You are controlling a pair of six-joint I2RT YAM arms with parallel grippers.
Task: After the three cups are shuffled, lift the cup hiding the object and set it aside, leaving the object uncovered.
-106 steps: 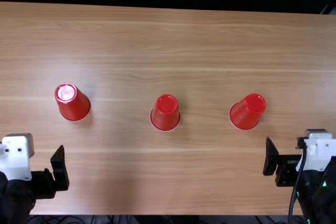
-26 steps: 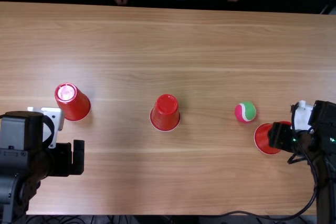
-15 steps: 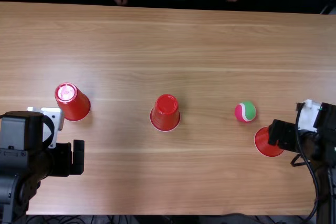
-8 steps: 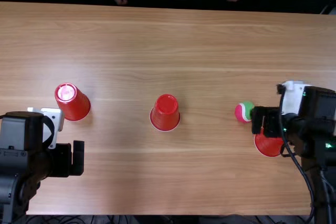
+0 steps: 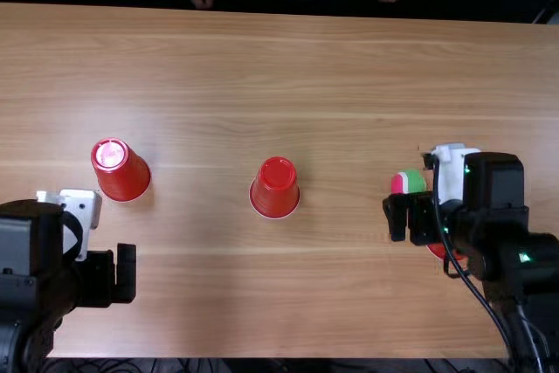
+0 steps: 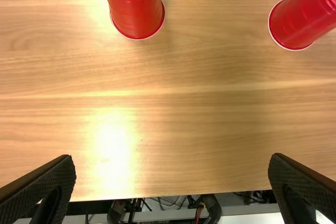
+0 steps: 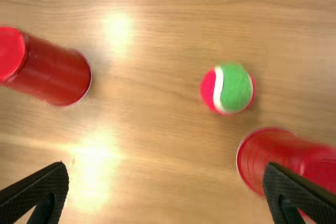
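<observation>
While left gripper (image 6: 169,159) and right gripper (image 7: 165,167) are held open, the ball (image 7: 227,88) is seen uncovered near one cup (image 7: 275,156)

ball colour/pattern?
Ball: half pink-red, half green, with a white seam between. Clearest in the right wrist view.

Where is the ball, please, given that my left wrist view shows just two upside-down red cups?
Observer: The green and pink ball lies uncovered on the wooden table, right of the middle cup.
Operator: Thank you; where is the third cup?
Observer: The third red cup sits just beside the ball, not touching it, close to the right gripper.
Operator: Is that gripper holding anything?
Observer: No, its fingers are spread open with nothing between them.
</observation>
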